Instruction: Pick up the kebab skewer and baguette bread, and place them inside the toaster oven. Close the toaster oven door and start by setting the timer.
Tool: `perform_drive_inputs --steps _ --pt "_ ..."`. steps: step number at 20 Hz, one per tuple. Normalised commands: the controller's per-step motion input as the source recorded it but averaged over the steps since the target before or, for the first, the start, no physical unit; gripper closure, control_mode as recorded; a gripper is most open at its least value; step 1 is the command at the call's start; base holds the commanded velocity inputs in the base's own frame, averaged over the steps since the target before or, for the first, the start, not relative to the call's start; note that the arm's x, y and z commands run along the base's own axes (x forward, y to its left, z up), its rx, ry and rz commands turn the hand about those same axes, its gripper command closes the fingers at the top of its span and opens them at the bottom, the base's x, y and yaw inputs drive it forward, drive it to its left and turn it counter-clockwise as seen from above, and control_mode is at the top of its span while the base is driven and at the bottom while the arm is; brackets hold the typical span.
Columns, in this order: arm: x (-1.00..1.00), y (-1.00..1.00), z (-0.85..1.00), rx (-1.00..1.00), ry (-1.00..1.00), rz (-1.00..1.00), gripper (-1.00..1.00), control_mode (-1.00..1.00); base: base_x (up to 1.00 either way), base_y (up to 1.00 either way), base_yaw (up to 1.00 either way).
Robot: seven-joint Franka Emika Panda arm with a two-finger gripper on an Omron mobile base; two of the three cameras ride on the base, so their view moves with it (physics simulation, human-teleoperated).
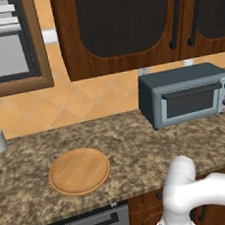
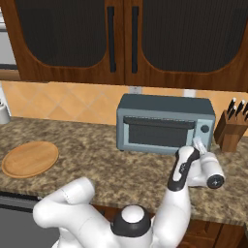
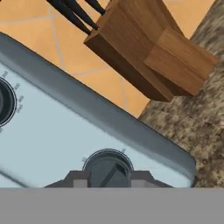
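Toaster oven (image 2: 164,125) at counter rear, door (image 2: 158,131) closed.
Gripper (image 3: 107,178) at oven's right control panel, fingertips apart, straddling lower timer knob (image 3: 107,167) dead ahead, contact uncertain.
Knife block (image 3: 146,52) just beyond.
Judgement: only twist remains.

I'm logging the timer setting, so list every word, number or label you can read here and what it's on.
No text can be read anywhere.
Tick marks ring the lower knob and the upper knob on the toaster oven: too small and blurred to read.
The knife block and wooden plate carry no markings.
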Motion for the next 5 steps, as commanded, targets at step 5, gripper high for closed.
perform_drive_inputs --steps 5 --pt "0.00 0.00 0.00 0.23 0.00 -0.16 1.00 -1.00 0.00 0.00 0.00"
